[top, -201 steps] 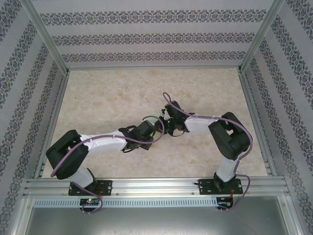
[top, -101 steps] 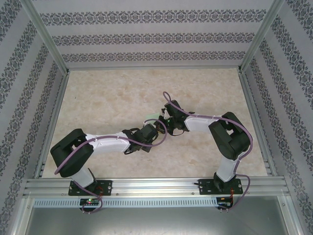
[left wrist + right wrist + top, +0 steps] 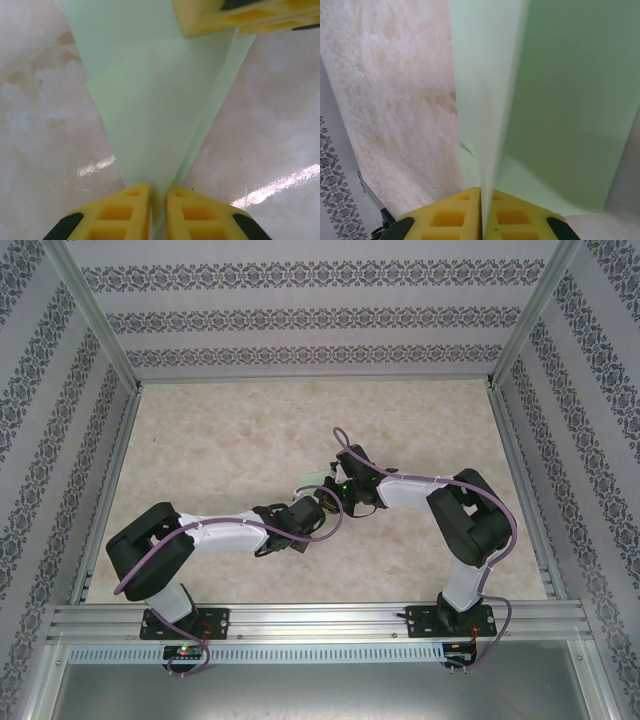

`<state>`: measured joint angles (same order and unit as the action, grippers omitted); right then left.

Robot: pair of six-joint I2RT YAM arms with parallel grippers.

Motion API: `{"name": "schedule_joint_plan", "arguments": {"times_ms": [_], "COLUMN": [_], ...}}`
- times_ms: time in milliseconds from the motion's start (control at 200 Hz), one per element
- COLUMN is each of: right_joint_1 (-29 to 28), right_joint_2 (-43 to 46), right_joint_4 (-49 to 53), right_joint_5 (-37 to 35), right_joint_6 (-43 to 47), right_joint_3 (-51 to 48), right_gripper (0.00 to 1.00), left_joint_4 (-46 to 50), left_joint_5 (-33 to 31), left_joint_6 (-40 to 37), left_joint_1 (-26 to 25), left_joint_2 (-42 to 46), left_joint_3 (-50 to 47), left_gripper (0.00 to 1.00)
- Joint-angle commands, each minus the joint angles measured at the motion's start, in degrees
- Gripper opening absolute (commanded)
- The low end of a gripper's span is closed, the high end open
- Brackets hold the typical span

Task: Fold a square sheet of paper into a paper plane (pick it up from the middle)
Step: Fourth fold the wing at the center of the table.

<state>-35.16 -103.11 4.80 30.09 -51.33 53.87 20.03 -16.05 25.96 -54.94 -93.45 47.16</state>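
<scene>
The left gripper is closing on the narrow end of the paper plane, and the right gripper clamps its other end (only the right pair of fingers closed on green paper). The plane sits mid-table over the beige marbled tabletop, inside patterned walls.

Matt paper plane, glossy table top
Thin, smooth, pale green paper, sharply creased; beneath the plane, polished marble-patterned top with bright glints; at the plane's tip, left gripper of matt yellow plastic, hollow-celled; far from the plane, rails of brushed metal.
</scene>
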Motion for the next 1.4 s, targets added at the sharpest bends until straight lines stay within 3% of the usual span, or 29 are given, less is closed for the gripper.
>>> {"name": "schedule_joint_plan", "arguments": {"times_ms": [0, 260, 365, 584, 759, 864, 1069, 1394], "right_joint_1": [-0.3, -0.3, 0.3, 3.4, 6.9, 7.1, 5.0, 0.7], "right_joint_2": [-0.1, 0.5, 1.7, 11.4, 19.2, 19.9, 16.6, 6.5], "right_joint_4": [-0.1, 0.0, 0.3, 1.4, 1.3, 0.9, -0.6, -2.8], "right_joint_5": [-1.0, -1.0, -1.0, -2.7, -3.7, -2.0, 0.6, 2.6], "right_joint_6": [0.1, 0.3, 0.5, 3.0, 4.5, 5.6, 6.3, 5.6], "right_joint_3": [1.6, 1.5, 1.1, -3.2, -8.1, -8.5, -7.2, -1.7], "right_gripper": [0.1, 0.12, 0.21, 0.4, 0.47, 0.47, 0.36, 0.24], "left_joint_4": [0.6, 0.1, -2.3, -11.2, -17.5, -18.0, -21.1, -24.6], "left_joint_5": [-1.4, -1.7, 0.9, 13.3, 24.9, 28.8, 34.1, 34.0], "left_joint_6": [-0.2, 1.0, 2.5, 4.3, 5.5, 4.4, 7.1, 11.2], "left_joint_1": [-1.4, -1.4, -0.5, 4.4, 10.9, 12.1, 14.3, 16.6], "left_joint_2": [-0.1, 0.5, 1.1, 6.0, 8.5, 6.7, 4.0, 6.2], "left_joint_3": [1.6, 0.8, -0.6, -6.1, -10.4, -10.0, -10.8, -16.2], "left_gripper": [0.12, 0.04, 0.0, 0.0, 0.0, 0.0, 0.0, 0.0]}}
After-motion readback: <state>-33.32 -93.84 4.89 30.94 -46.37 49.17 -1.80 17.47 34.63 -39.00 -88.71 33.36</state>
